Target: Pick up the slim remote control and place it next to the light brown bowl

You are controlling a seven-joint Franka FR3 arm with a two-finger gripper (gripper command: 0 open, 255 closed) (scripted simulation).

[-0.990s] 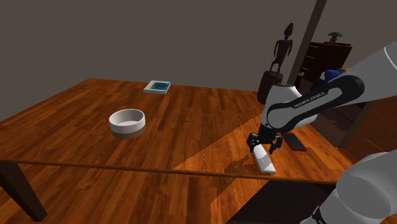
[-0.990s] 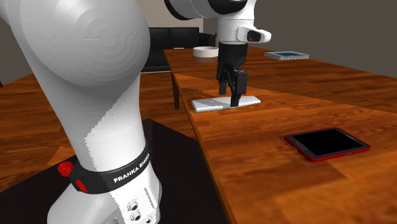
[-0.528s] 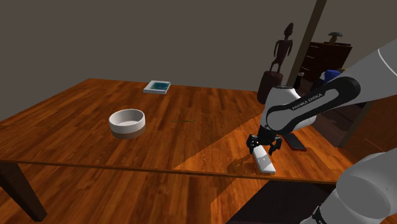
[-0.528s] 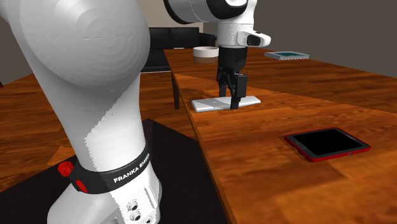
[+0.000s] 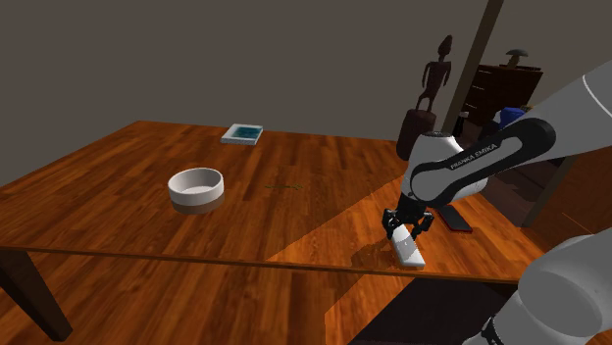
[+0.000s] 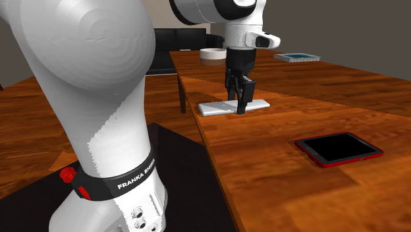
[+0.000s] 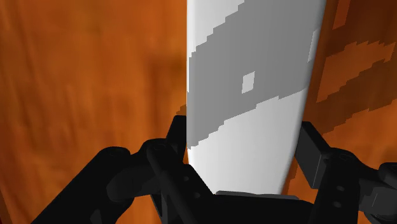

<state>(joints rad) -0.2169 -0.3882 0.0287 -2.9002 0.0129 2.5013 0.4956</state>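
Down at the tips, we find the two black fingers point(image 7: 178, 137) set against the long sides of the slim white remote control point(image 7: 248, 83), one on each side. The all-black gripper point(image 7: 245, 132) thus clasps the remote across its narrow width. The remote point(image 5: 407, 248) lies flat on the reddish-brown wooden table point(image 5: 294, 196), close to the table's near edge toward the shoulder view's right. In the second exterior view we see both ends of it point(image 6: 214, 108) stick out past the narrow-set gripper point(image 6: 238, 105). The pale round bowl point(image 5: 196, 199) stands well apart from the remote, toward the shoulder view's left, and we can make out both its inner wall and its outer side. In the second exterior view the bowl point(image 6: 212, 55) sits far beyond the gripper. A black tablet with a red frame point(image 6: 338, 148) lies flat on the table on the nearer side of the remote, apart from it. A flat teal item with a white edge point(image 5: 241, 133) rests by the far edge. The white arm point(image 5: 471, 162) comes in from the shoulder view's right, bends at the wrist, and points the gripper point(image 5: 407, 227) straight down onto the remote.
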